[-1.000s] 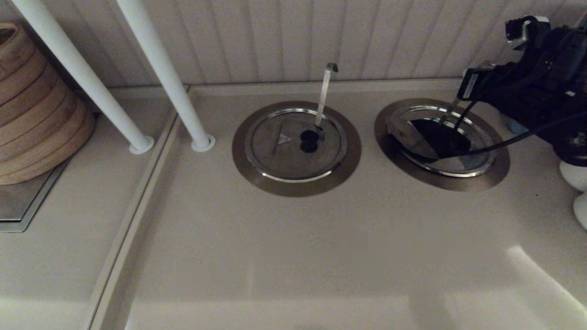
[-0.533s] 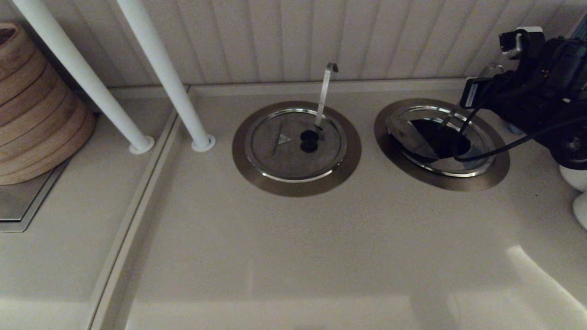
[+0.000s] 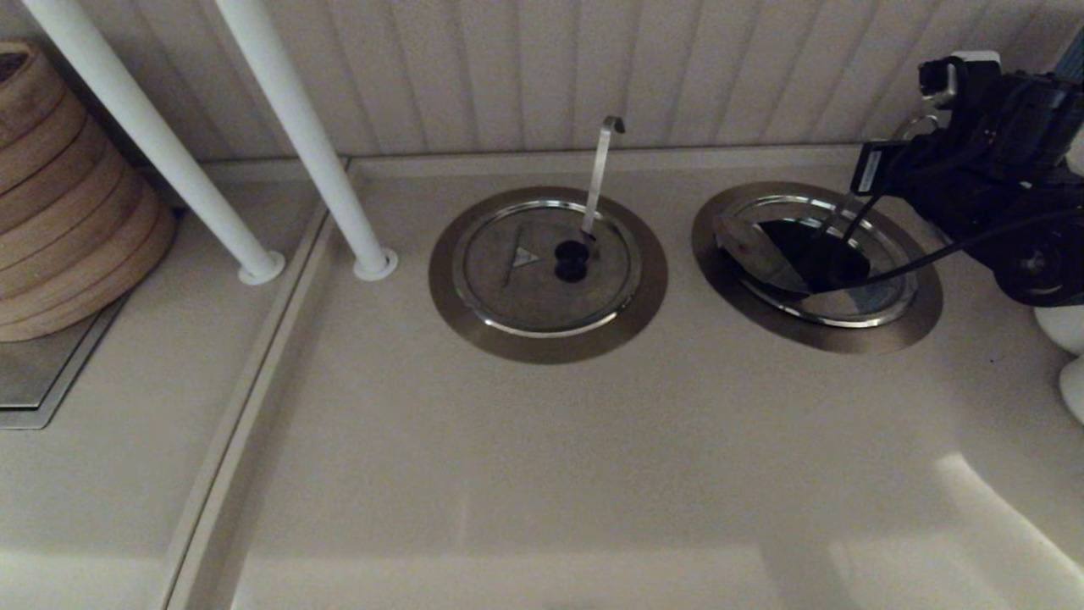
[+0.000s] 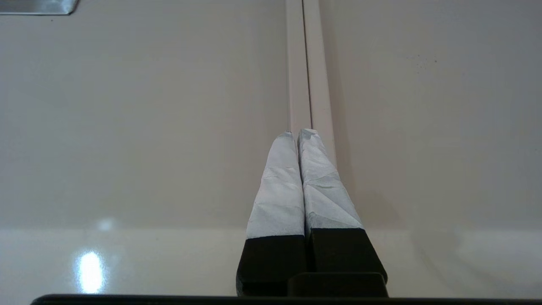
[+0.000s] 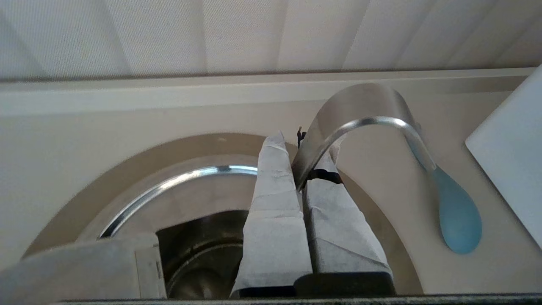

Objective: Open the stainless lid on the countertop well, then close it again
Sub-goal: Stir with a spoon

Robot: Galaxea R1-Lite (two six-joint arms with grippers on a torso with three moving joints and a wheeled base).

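Right tool [image 5: 302, 148]: fingers closed on the steel handle of a ladle, gripping it just below the hooked end. A scrap of black shows between the fingers, probably the knob, but I cannot confirm that. The held handle rises out of the countertop well [image 3: 923, 318], and the dark bore of the well is exposed below it. There is a bluish patch on the lid. A steel surface lies tilted at the left of the opening, and I cannot tell which part it is. Left tool [image 4: 298, 133]: fingers pressed together with nothing in them, hanging over bare bench [image 3: 542, 474] at a seam. The well is not in its view, so I take it as parked. To the left of the well, the second lid [image 3: 525, 280] with the hooked ladle handle [image 3: 600, 174] sits flat and is not my target. Judgement: the opening step is complete or very nearly so, and closing comes next. The next move calls for letting go of the handle, then taking the lid half and swinging it back down along the arc of its hinge, not pushing it straight down. I would let go only once it lies flat inside the bright rim. Risk: the fingers grip a thin handle, so the ladle could slip and drop.
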